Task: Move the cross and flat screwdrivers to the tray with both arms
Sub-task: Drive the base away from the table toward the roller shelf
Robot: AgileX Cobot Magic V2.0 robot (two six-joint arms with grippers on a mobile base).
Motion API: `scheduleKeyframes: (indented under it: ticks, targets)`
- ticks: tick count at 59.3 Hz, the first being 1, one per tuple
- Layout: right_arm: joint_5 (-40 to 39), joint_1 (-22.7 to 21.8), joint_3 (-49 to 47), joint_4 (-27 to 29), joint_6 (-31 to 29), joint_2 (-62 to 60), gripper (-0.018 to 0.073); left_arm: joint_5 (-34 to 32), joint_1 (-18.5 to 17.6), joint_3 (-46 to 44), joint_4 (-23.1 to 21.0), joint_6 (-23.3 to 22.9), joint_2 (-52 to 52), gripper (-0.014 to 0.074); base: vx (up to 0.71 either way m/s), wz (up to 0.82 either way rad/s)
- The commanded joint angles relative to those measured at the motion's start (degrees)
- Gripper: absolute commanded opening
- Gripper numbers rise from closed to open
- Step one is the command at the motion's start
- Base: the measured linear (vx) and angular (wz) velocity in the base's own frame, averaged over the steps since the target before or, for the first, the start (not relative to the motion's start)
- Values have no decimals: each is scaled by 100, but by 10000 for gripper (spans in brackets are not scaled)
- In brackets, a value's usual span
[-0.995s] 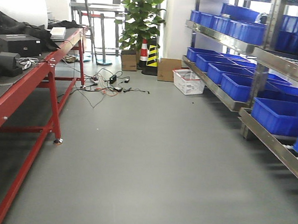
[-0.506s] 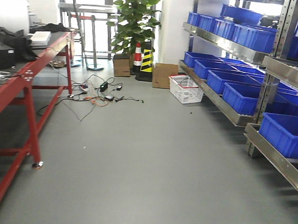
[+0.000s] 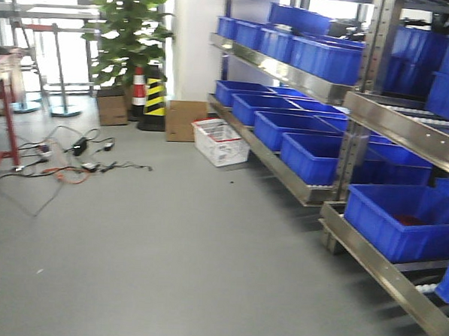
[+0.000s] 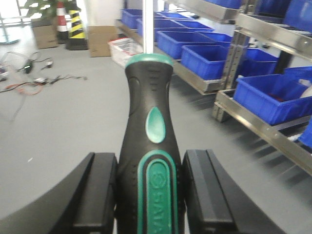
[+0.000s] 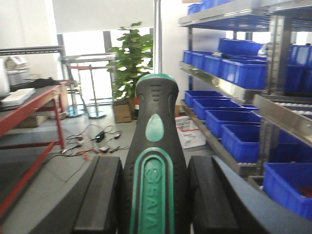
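My left gripper is shut on a screwdriver with a black handle and green accents. Its thin metal shaft points straight up out of the frame's top. My right gripper is shut on a second screwdriver of the same kind, shaft also pointing up. Both are held in the air above the grey floor. I cannot tell which one is cross and which is flat, as the tips are out of view. The grey tray is out of view. Neither arm shows in the front view.
Steel shelving with blue bins runs along the right. A white basket, a cardboard box, a striped cone and a potted plant stand at the back. Loose cables lie on the floor. A red-framed table is at the left.
The front view has swung to the right: the red table has slid almost out of frame on the left, and the shelving with blue bins now fills more of the right.
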Motion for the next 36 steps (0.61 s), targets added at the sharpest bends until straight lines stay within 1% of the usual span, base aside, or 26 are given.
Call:
scheduleKeyframes:
  ticks: [1, 16, 36]
  targets:
    - [-595, -1, -158, -33, -27, 41, -8, -539, -19, -153, -74, 0, -25, 1, 57, -42]
    - [-595, -1, -158, -33, -27, 41, -8, -540, -19, -153, -74, 0, -25, 1, 54, -53]
    - [-595, -1, -158, -27, -27, 41, -8, -540, -19, -153, -74, 0, -25, 1, 46, -75]
